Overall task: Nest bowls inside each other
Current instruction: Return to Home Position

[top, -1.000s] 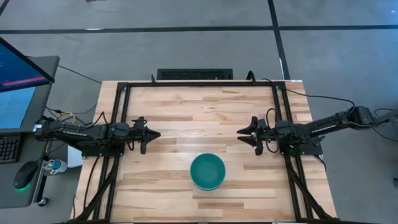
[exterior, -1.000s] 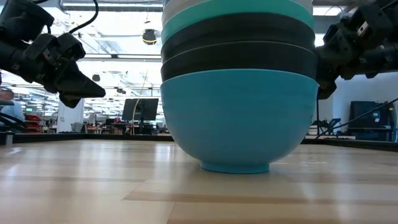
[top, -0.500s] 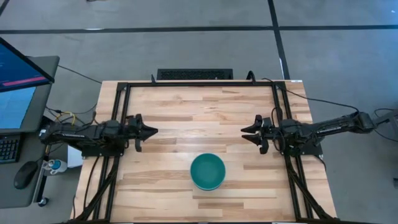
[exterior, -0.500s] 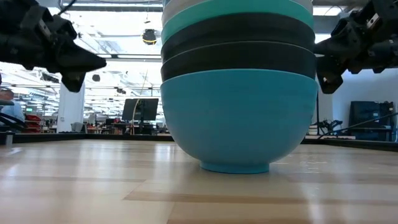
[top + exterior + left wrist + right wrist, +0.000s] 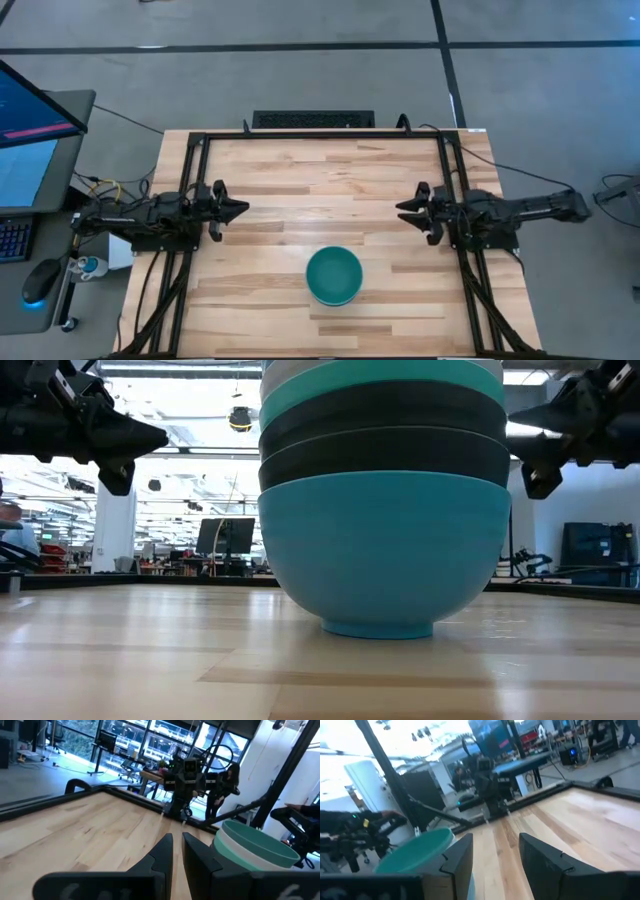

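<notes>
The bowls point(image 5: 334, 276) stand nested in one stack near the table's near edge, midway between the arms. In the low view the stack point(image 5: 385, 550) rests on the foot of a light blue bowl, with two black bowls, a teal one and a white one above it. From above, the top bowl's inside looks teal. My left gripper point(image 5: 243, 208) hovers shut to the stack's left and farther back, also seen in its wrist view point(image 5: 177, 851). My right gripper point(image 5: 400, 208) hovers open to the right, its fingers apart point(image 5: 495, 851). Neither touches the stack.
Black frame rails point(image 5: 195, 170) run along the table's left, right and far sides. A black box point(image 5: 313, 119) sits just beyond the far edge. A monitor point(image 5: 30, 110) and a mouse point(image 5: 40, 287) stand off the table's left side. Bare wood lies around the stack.
Both grippers have drawn back from the table's middle, the left toward the left edge and the right toward the right edge. In the low view both have risen a little and tipped from slanting down to nearly level. The stack has stayed where it was.
</notes>
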Controlling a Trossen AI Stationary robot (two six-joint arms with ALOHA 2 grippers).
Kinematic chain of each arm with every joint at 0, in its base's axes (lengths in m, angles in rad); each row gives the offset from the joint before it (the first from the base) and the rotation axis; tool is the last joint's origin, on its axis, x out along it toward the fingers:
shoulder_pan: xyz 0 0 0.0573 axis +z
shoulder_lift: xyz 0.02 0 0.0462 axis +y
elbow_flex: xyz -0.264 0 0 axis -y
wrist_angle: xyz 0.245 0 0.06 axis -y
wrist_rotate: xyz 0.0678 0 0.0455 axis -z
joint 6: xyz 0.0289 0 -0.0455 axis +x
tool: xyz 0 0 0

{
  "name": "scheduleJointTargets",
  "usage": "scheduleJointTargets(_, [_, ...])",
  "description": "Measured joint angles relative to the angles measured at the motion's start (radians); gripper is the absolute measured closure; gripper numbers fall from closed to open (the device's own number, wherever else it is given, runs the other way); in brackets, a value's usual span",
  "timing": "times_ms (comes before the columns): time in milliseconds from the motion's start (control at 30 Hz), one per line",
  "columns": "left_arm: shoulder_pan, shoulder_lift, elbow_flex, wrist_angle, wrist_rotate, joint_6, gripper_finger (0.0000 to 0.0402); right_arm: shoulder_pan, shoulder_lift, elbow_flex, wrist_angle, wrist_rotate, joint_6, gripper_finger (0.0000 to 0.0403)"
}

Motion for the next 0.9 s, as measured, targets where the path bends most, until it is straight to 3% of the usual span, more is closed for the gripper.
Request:
scheduleJointTargets(567, [0.000, 0.000, 0.000, 0.000, 0.000, -0.001, 0.0371, 0.000, -0.189, 0.000, -0.005, 0.000, 0.000, 0.0221])
scheduleJointTargets(900, [0.000, 0.005, 0.000, 0.000, 0.000, 0.011, 0.0371, 0.000, -0.192, 0.000, -0.017, 0.000, 0.000, 0.0221])
